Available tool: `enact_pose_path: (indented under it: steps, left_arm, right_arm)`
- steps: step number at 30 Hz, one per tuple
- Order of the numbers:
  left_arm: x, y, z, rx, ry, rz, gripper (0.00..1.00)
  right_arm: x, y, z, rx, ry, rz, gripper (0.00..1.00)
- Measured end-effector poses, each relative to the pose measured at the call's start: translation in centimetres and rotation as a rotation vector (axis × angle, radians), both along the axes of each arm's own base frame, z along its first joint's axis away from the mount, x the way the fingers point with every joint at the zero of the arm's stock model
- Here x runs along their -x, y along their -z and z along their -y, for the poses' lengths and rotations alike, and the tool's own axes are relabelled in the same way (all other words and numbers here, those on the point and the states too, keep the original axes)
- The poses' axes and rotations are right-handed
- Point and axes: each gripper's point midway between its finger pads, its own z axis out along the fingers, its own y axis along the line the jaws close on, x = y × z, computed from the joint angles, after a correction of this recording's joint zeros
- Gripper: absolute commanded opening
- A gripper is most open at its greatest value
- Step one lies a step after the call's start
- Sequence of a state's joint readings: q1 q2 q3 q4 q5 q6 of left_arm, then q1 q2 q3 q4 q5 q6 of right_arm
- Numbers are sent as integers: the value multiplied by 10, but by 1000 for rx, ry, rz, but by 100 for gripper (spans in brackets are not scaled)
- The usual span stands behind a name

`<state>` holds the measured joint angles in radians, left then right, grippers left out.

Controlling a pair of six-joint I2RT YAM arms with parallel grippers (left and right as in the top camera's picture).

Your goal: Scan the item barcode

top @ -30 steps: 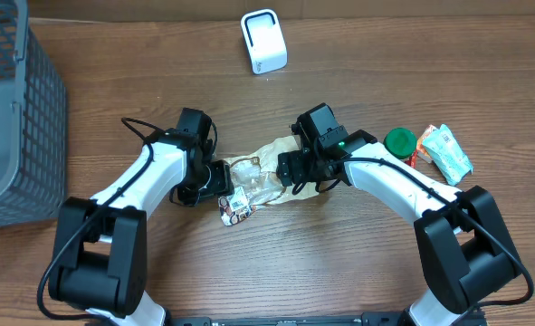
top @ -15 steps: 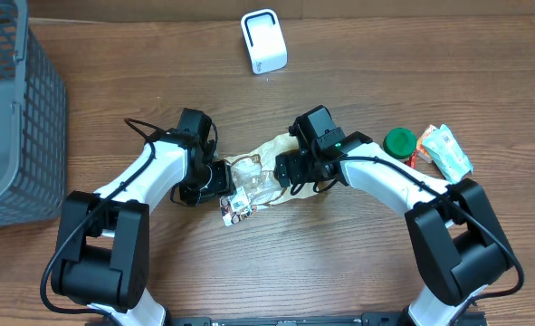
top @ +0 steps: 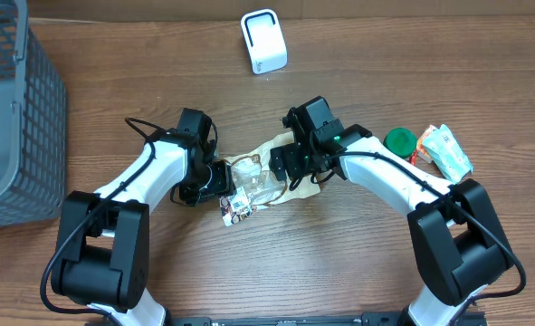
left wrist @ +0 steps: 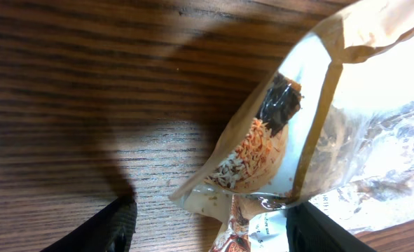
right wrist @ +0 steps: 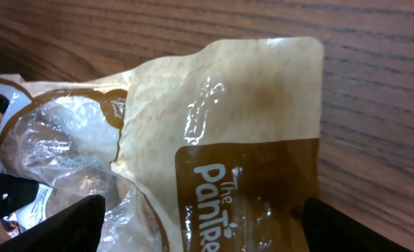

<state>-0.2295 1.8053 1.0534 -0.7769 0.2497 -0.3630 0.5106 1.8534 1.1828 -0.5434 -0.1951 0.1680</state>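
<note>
Tan bag point(top: 262, 177) lay lengthwise left-to-right on the bench point(top: 113, 72). The left arm point(top: 149, 172) had its jaws astride the left end, unclenched. The right arm point(top: 385, 174) hung its jaws released over the right end.

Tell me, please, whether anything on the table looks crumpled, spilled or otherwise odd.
The snack bag lies wrinkled and at a slant on the table, its clear window creased. Nothing looks torn or spilled. The white scanner sits well apart from it, near the far edge.
</note>
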Motion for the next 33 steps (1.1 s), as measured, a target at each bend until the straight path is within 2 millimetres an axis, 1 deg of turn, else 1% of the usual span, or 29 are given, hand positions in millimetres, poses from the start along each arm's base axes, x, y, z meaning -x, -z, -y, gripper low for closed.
enact_pose_path:
  steps: [3,9,13,21,25,30,32,33]
  left_arm:
    - [0,0,0,0,0,1,60]
    - [0,0,0,0,0,0,59]
    - [0,0,0,0,0,1,59]
    - [0,0,0,1,0,1,59]
    - [0,0,0,0,1,1,59]
    - [0,0,0,-2,2,1,59]
    - [0,0,0,-2,4,2,59]
    - [0,0,0,-2,4,2,59]
  right_arm:
    - [5,6,-1,2,-11,-2,91]
    - [18,28,4,1,-17,-12,91]
    - [17,26,-1,-37,-26,-1,92]
    - [22,23,-11,-97,-34,-28,91]
    - [22,23,-14,-127,2,-48,83]
    - [27,22,-24,-209,10,-73,82]
    - [30,22,-27,-234,11,-90,79]
    - [32,21,-28,-243,14,-99,76]
